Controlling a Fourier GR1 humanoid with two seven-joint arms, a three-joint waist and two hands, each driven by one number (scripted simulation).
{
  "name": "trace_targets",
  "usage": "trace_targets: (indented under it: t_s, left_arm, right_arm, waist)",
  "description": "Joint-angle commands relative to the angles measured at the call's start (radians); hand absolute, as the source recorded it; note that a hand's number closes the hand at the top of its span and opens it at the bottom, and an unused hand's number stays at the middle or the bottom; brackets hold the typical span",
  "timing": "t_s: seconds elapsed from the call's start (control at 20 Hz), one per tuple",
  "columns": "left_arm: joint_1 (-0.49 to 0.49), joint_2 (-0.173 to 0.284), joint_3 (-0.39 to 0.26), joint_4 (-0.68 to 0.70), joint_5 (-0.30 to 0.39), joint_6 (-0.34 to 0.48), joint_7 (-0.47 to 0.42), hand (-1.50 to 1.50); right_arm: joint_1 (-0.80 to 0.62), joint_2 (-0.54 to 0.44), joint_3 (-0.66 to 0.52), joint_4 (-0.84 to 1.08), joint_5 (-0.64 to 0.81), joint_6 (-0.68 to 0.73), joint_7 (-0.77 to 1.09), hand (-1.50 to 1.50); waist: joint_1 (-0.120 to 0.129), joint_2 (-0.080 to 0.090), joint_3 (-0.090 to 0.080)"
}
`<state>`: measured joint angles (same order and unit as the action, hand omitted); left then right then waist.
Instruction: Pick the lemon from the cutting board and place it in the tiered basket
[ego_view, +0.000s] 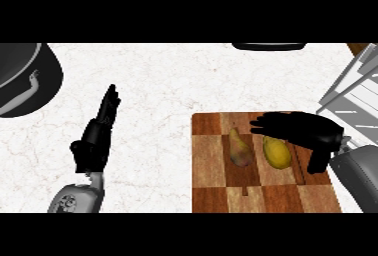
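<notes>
Head view shows the oval yellow lemon (277, 152) lying on the checkered wooden cutting board (210, 170), beside a brownish pear (238, 148). Right hand (303, 129) hovers over it, fingers relaxed, holding nothing. Left hand (100, 130) rests straight-fingered over the marbled white bench (177, 80). Wire tiered basket (354, 95) stands at right.

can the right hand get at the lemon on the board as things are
Probably yes. The right hand hovers open over the board, its fingers just beyond the lemon. Nothing lies between them; the pear sits apart, on the lemon's other side.
</notes>
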<state>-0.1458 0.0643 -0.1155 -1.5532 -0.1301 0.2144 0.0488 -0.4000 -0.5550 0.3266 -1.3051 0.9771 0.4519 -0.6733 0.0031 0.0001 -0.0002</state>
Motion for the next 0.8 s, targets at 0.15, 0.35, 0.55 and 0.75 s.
trace_targets:
  t_s: [0.15,0.35,0.55,0.75]
  left_arm:
    - [0.033,0.017,0.014,-0.018,-0.005,-0.034,-0.019,0.00]
    - [-0.003,-0.011,0.025,-0.004,0.000,-0.022,0.004,0.00]
    - [0.012,-0.011,0.019,-0.012,-0.004,-0.029,-0.002,0.00]
    - [0.034,0.003,0.041,0.011,0.005,-0.045,-0.046,0.00]
  right_arm:
    - [0.046,0.072,0.001,-0.039,0.022,0.061,0.016,-1.50]
    - [0.097,0.098,-0.043,-0.013,0.005,-0.052,-0.034,1.50]
    - [0.068,0.073,-0.061,0.047,0.064,-0.222,-0.131,1.50]
    - [0.166,0.051,-0.054,-0.058,0.118,-0.257,-0.082,1.50]
  waist:
    - [-0.001,-0.001,0.000]
    - [-0.003,0.000,0.000]
    - [0.000,0.000,0.001]
    - [-0.012,-0.003,0.000]
